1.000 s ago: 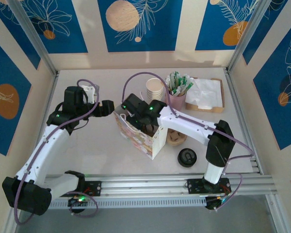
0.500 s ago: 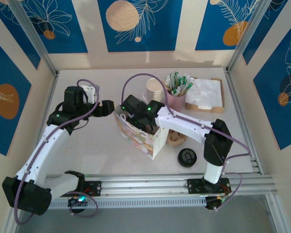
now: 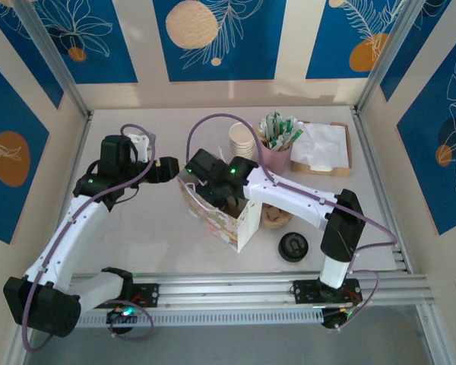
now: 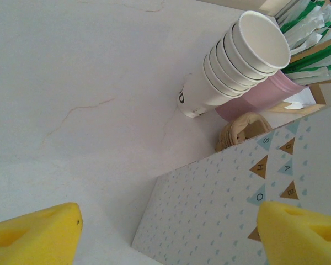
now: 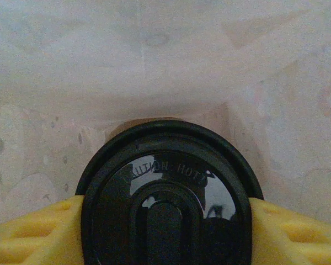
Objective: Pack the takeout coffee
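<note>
Two lids: a loose lid (image 3: pixel 294 246) at four o'clock of the paper bag (image 3: pixel 213 220), another on the coffee cup (image 5: pixel 165 187) inside it, clenched by the right gripper (image 5: pixel 165 232). The left gripper (image 4: pixel 166 232) is spread wide at ten o'clock; stacked cups (image 3: pixel 243 139) stand at one.

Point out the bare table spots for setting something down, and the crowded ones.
Bare: the back-left table behind the left gripper, and the near-left stretch between left arm and gift bag, where the right gripper grips a lidded cup. Crowded: the back right, with paper cups, pink holder and napkin tray.
</note>
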### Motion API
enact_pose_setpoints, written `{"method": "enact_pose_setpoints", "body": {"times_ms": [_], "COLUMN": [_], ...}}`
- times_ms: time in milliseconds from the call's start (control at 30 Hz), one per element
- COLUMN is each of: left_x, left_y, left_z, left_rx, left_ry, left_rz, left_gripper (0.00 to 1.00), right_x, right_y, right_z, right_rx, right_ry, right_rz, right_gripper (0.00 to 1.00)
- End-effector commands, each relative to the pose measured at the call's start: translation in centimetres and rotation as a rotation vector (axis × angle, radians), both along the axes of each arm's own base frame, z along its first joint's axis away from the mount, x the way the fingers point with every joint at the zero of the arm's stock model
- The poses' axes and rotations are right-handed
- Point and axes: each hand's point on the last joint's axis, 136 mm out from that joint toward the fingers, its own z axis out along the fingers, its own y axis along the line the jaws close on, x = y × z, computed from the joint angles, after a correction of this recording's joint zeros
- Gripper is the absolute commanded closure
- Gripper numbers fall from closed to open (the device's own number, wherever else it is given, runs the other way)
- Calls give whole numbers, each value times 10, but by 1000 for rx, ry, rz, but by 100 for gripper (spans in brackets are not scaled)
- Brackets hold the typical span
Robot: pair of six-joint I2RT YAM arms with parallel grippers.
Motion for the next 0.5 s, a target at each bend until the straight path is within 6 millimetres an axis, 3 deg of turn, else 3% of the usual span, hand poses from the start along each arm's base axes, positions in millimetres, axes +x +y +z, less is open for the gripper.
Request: {"method": "enact_pose_setpoints", "body": {"times_ms": [0, 333, 467], "left_x": [0, 0, 0], "left_y": [-2, -2, -1], "left_z": [5, 5, 5], "left_rx": [-18, -19, -17], "left_ry": [2, 3, 2], "left_rz": [-6, -6, -6], "left_gripper": [17, 17, 17], "right_x": [-7, -14, -15], "right_y": [-13, -27, -29], "right_z": [-6, -54, -57], "right_rx": [-27, -102, -120], "right_ry": [23, 148, 154], "right_rz": [-19, -64, -70], "right_gripper": [53, 53, 53]}}
